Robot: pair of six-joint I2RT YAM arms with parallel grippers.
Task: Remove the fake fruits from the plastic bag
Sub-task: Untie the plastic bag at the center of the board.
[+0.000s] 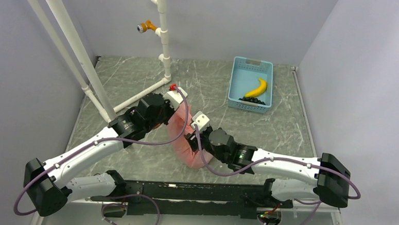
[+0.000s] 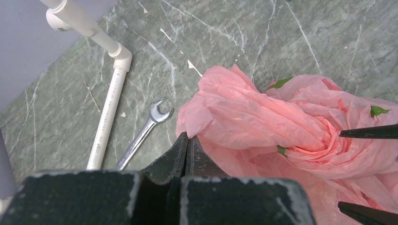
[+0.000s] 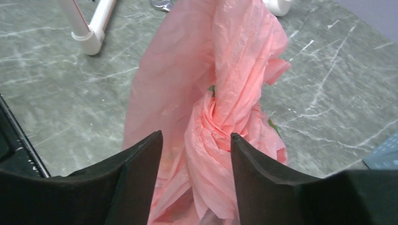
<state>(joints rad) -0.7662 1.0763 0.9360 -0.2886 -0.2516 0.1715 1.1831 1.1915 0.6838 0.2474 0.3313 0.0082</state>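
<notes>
Now: pink plastic bag (image 3: 234, 61) hangs bunched and twisted above the desk (image 3: 56, 70).
Left hand (image 2: 187, 140) pressed together, pinching bag's edge; right hand (image 3: 195, 136) spread, fingers (image 3: 141, 164) straddling its twisted middle.

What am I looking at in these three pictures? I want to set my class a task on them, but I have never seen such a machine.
These are two robot arms bolted to the near edge of a grey table. The wide picture comes from a fixed camera above and behind them. The other two come from a camera on each wrist, looking along that arm's own fingers.

The left gripper is shut and seems to pinch an edge of the pink plastic bag. The right gripper is open, its jaws on either side of a twisted part of the bag. No fruit from inside the bag shows.

Also on the table are a wrench, a white pipe frame and a blue basket holding a banana and black grapes.
</notes>
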